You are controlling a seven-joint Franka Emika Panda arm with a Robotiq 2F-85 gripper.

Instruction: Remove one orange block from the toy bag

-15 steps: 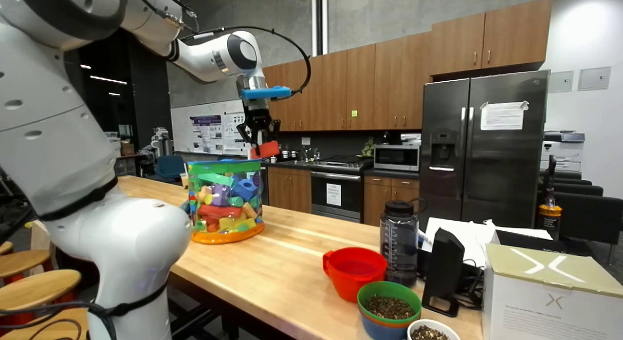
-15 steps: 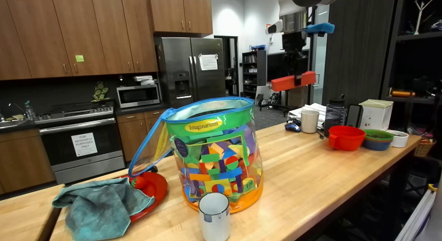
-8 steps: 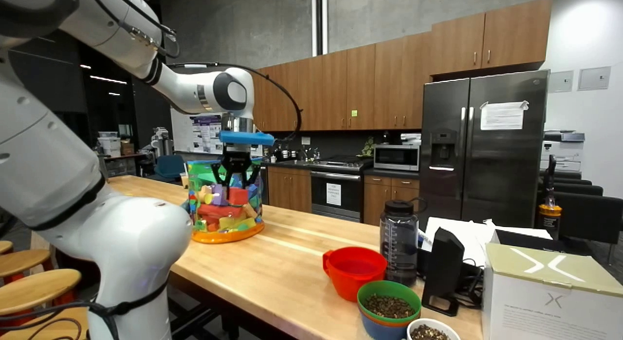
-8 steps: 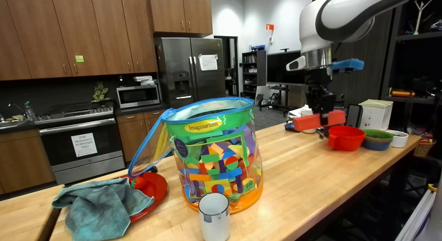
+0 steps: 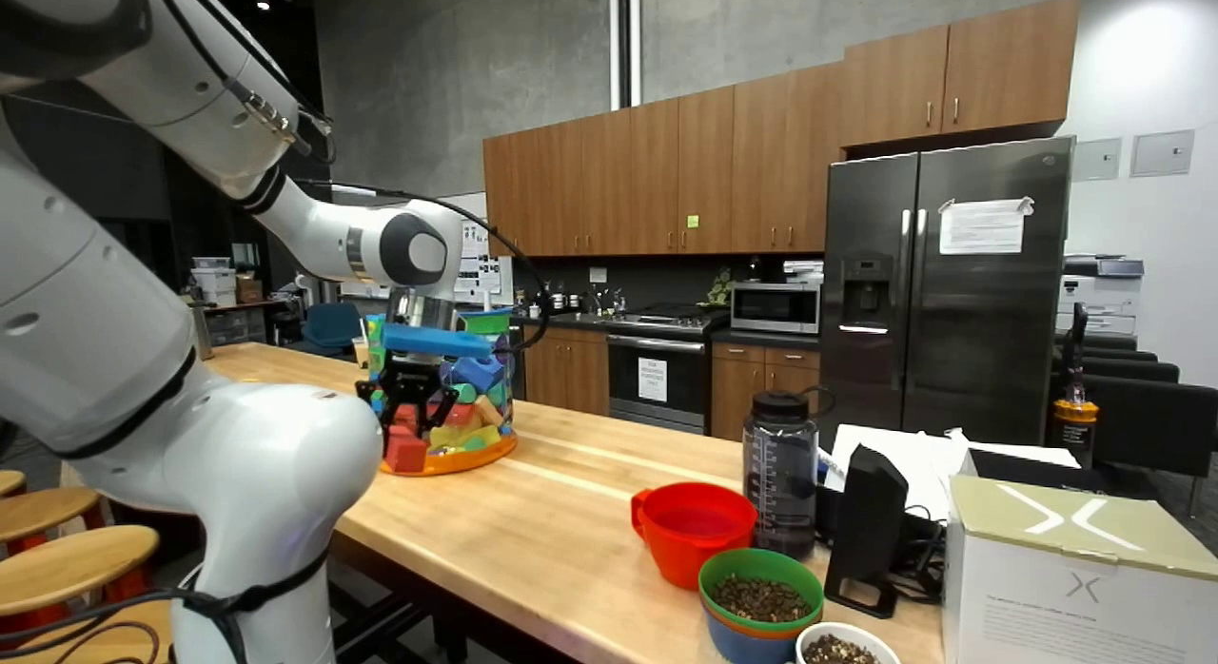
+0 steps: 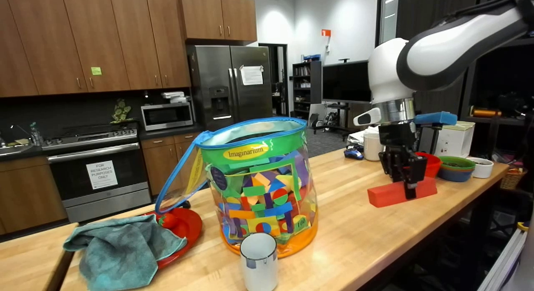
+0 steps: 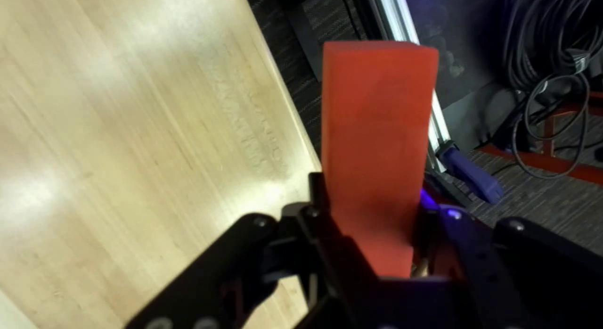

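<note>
Black metal pincer (image 7: 372, 204) grips the orange-red bar-shaped block (image 7: 378, 135) beneath it mid-length, right spot! Texture's blurry: probably light foam.

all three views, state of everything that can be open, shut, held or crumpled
Clear plastic toy bag, top open
Orange-red oblong block, held outside the bag
Black two-fingered claw, shut on that block
Dark see-through bottle, capped
Teal fabric cloth, crumpled
White cardboard box, lid closed
Stainless steel fridge, doors shut
Small steel microwave, door shut
Black steel-trimmed oven, door shut
Brown wooden cabinets, doors shut
</note>
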